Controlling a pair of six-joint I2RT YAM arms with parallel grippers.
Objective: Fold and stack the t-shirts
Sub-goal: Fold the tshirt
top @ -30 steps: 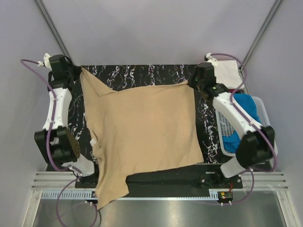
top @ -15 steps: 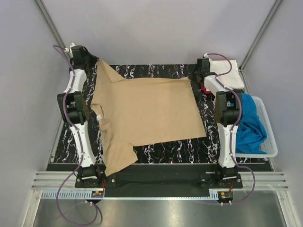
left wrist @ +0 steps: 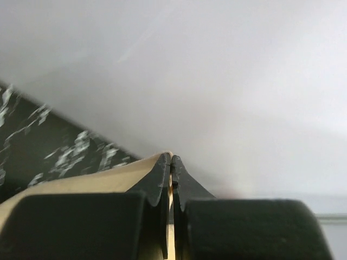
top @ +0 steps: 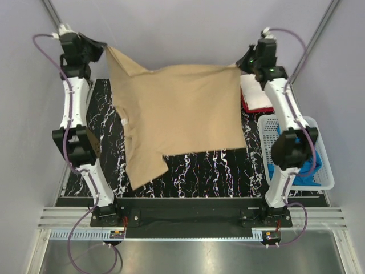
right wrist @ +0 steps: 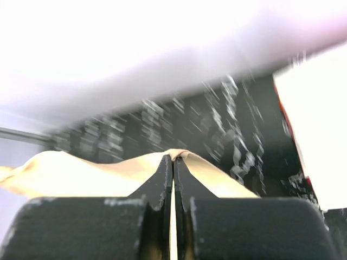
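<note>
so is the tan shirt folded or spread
Spread: the tan shirt hangs as one sheet, corners pinched by the left end effector and right end effector.

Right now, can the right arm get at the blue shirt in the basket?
Probably not yet: the right gripper is shut on the tan shirt, raised at the far edge. The blue shirt itself lies uncovered beside that arm.

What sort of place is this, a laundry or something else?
Most likely a robot lab's test cell, not a laundry: a left arm and right arm are bolted at a marbled black table, plain grey walls box it in, and they hold up a tan shirt beside a basket.
</note>
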